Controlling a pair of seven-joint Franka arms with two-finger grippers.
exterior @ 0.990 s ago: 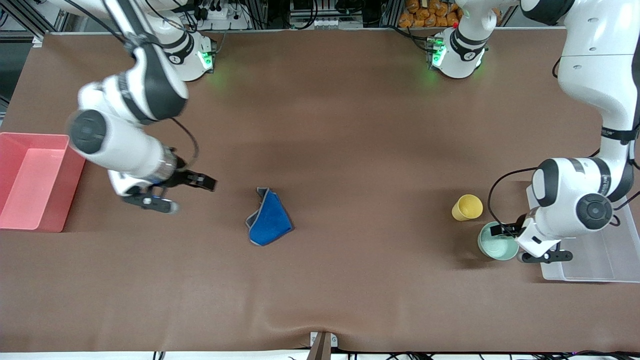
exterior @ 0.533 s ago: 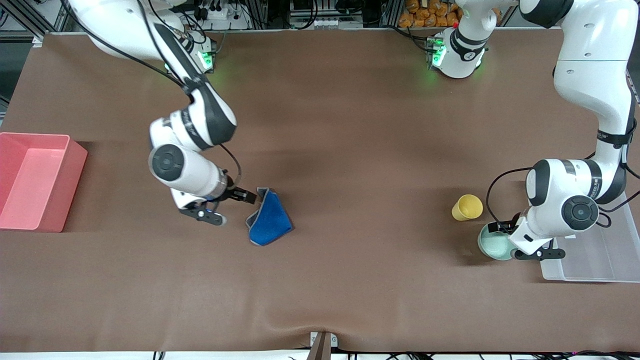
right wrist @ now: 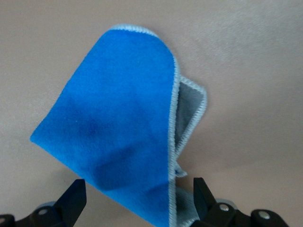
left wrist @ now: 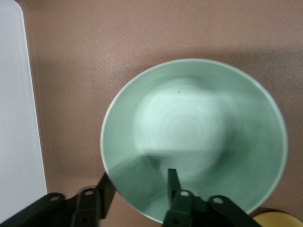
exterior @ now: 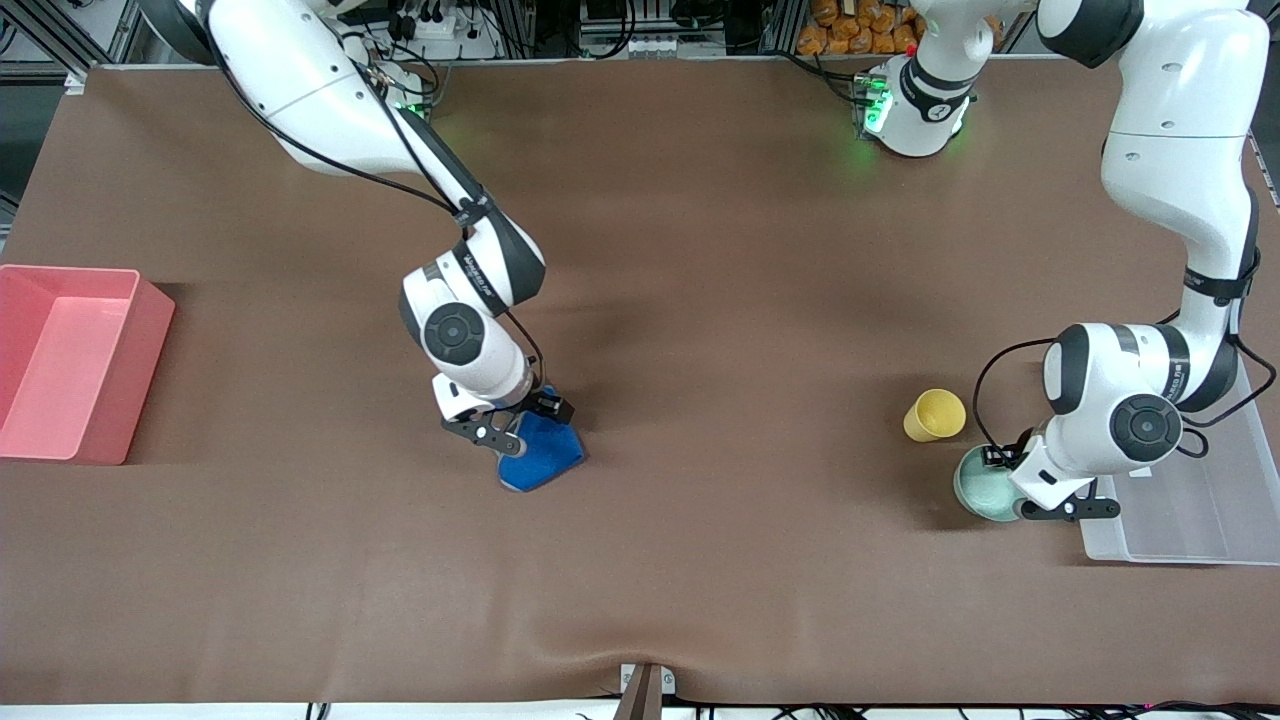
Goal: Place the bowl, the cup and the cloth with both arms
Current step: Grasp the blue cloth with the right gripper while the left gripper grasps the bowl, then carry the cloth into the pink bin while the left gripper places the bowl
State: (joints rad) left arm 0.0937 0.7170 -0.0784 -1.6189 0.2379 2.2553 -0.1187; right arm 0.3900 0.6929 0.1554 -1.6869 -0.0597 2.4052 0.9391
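Note:
The pale mint-green bowl (exterior: 982,492) sits on the brown table beside the clear bin. The yellow cup (exterior: 935,415) stands just beside it, farther from the front camera. My left gripper (exterior: 1003,468) is open and straddles the bowl's rim (left wrist: 194,137), one finger (left wrist: 173,182) inside and the other outside. The cup's edge shows in the left wrist view (left wrist: 279,220). The blue cloth (exterior: 545,458) with grey backing lies folded mid-table. My right gripper (exterior: 527,425) is open low over the cloth's end (right wrist: 118,132), a finger (right wrist: 75,196) on each side.
A clear plastic bin (exterior: 1180,500) stands at the left arm's end of the table, its wall showing in the left wrist view (left wrist: 16,118). A red bin (exterior: 70,360) stands at the right arm's end.
My right arm has swung from near the red bin to over the blue cloth. My left gripper has shifted slightly over the bowl's rim. Bowl, cup and cloth have not moved.

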